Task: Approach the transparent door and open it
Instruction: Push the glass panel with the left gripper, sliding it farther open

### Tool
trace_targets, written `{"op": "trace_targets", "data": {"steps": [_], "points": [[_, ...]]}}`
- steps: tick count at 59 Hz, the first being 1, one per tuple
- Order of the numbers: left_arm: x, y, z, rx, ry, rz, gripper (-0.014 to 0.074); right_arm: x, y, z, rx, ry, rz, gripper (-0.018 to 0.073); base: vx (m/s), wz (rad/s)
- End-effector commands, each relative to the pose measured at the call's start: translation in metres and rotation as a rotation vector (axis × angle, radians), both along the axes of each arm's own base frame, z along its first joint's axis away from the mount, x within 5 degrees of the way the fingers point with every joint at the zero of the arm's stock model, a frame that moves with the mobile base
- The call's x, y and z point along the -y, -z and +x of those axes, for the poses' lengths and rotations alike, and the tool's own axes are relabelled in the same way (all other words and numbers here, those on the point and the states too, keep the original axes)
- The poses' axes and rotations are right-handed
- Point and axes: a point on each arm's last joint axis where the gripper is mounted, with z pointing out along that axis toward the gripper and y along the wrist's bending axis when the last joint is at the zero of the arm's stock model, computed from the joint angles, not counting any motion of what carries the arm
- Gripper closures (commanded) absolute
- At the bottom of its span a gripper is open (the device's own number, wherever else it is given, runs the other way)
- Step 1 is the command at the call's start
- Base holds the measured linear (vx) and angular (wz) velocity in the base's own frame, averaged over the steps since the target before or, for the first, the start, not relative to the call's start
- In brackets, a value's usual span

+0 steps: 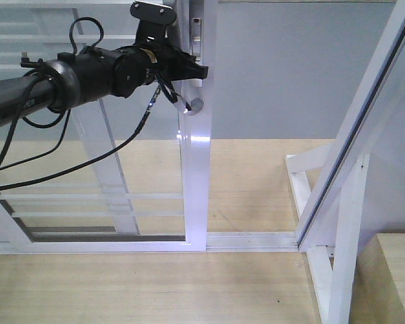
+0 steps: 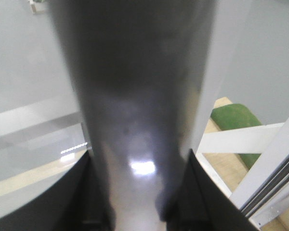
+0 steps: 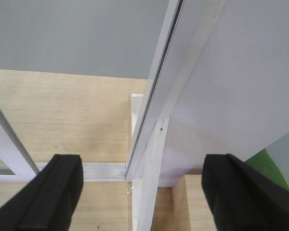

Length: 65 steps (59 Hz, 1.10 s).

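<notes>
The transparent door [image 1: 194,182] is a glass panel in a white frame with thin white bars, standing at the left. A gap shows along the floor track between its right stile and the slanted white jamb [image 1: 354,145]. My left gripper [image 1: 187,70] is at the door's silver-grey handle [image 1: 195,104], high on the stile. In the left wrist view the blurred handle [image 2: 135,96] fills the space between the black fingers [image 2: 89,197], and the left gripper [image 2: 142,192] is shut on it. My right gripper [image 3: 149,192] hangs open well back from the jamb's foot, holding nothing.
A white triangular support brace [image 1: 341,270] stands at the right, with a light wooden box [image 1: 398,277] beside it. The aluminium floor track [image 1: 256,241] runs across the wooden floor. A grey wall is behind. A green object [image 2: 233,118] lies beyond the frame.
</notes>
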Motion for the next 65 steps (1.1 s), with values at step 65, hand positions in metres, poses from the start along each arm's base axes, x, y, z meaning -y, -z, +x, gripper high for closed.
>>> {"op": "trace_targets", "data": {"steps": [65], "points": [[-0.171,-0.101,0.019,0.203,-0.350,-0.066,0.0598,0.001,-0.018,0.002,0.113,-0.009,-0.020,-0.0004,-0.01,0.01]]}}
